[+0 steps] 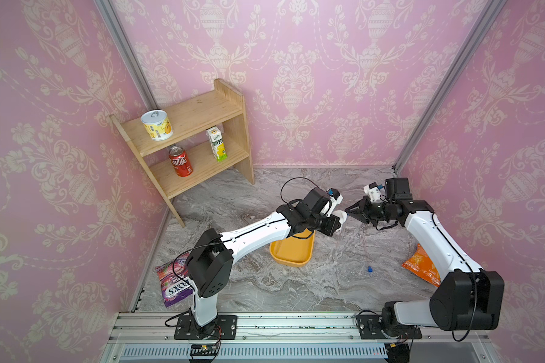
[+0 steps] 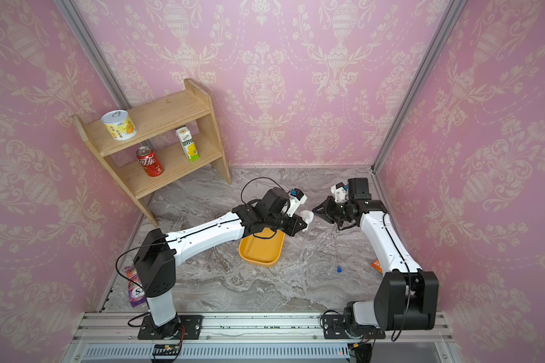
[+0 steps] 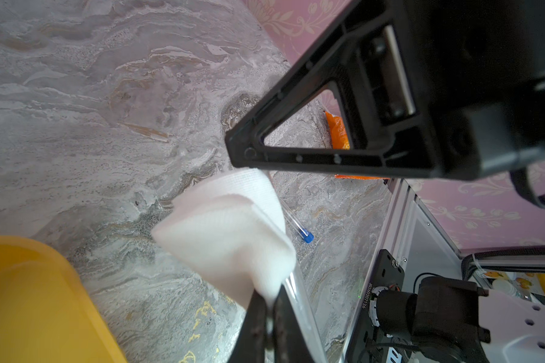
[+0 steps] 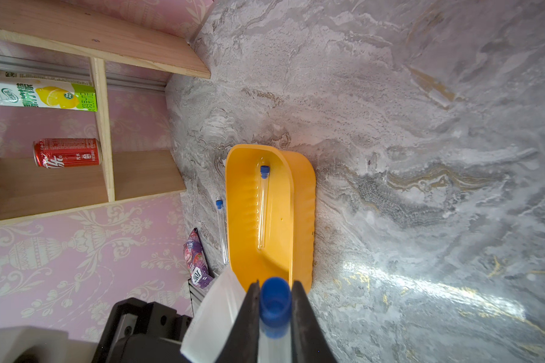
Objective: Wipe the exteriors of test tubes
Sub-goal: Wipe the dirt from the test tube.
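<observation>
Right tool [image 4: 276, 284] clamps test tube [image 4: 272, 342] at blue cap [image 4: 274, 301]; left tool [image 3: 269, 306] pinches white pad [image 3: 230, 232] against tube. Wiping underway. Second tube [image 4: 262, 207] lies in yellow tray [image 4: 306, 201], probably finished; third tube [image 4: 222, 232] beside tray, fourth tube [image 3: 298, 224] on worktop [image 1: 265, 283], probably waiting.

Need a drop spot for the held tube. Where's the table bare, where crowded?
Bare: table at the back, right of the shelf; front strip, between yellow tray and near edge. Crowded: between tray and orange bag, where a loose test tube lies.
</observation>
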You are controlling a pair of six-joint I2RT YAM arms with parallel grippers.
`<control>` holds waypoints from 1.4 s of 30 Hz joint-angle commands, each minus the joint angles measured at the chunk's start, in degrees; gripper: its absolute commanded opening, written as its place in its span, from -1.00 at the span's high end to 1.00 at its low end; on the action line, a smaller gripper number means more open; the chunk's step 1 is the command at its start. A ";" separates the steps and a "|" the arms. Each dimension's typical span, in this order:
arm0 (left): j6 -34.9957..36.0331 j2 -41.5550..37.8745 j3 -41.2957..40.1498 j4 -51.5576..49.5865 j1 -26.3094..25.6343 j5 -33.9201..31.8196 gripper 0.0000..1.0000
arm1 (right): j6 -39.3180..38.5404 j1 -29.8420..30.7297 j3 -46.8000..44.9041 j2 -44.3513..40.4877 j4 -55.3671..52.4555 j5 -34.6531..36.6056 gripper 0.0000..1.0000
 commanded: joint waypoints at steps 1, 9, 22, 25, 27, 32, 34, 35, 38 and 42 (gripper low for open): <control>1.18 -0.60 -0.53 0.19 0.33 2.36 0.84 | -1.51 0.31 1.26 -0.78 -1.47 -0.61 0.85; 0.45 -1.57 -2.78 0.94 0.16 4.05 0.83 | -1.43 0.27 2.16 -0.30 -1.62 -0.29 0.85; -0.88 -8.96 -12.45 5.09 -1.61 5.22 0.84 | -1.68 0.27 5.84 1.83 -2.06 0.27 0.86; -1.47 -10.63 -14.34 6.13 -1.94 5.79 0.84 | -1.78 0.31 6.02 2.05 -2.16 0.35 0.86; -1.73 -11.26 -15.21 6.70 -2.19 6.43 0.84 | -1.83 0.33 6.11 2.05 -2.20 0.45 0.86; -1.83 -11.56 -15.87 7.17 -2.74 5.93 0.84 | -1.79 0.27 6.01 2.12 -2.16 0.27 0.86; -1.44 -11.02 -15.13 6.65 -2.74 5.63 0.84 | -1.78 0.31 5.93 1.91 -2.18 0.18 0.86; -1.18 -10.67 -14.49 6.21 -2.74 5.61 0.84 | -1.78 0.31 5.85 1.80 -2.25 0.18 0.86; -0.48 -9.02 -11.97 5.28 -2.74 5.92 0.84 | -2.04 0.31 5.84 1.43 -2.59 0.09 0.86; 0.64 -6.37 -8.02 3.42 -2.67 5.67 0.85 | -2.47 0.31 5.71 1.03 -3.30 0.18 0.86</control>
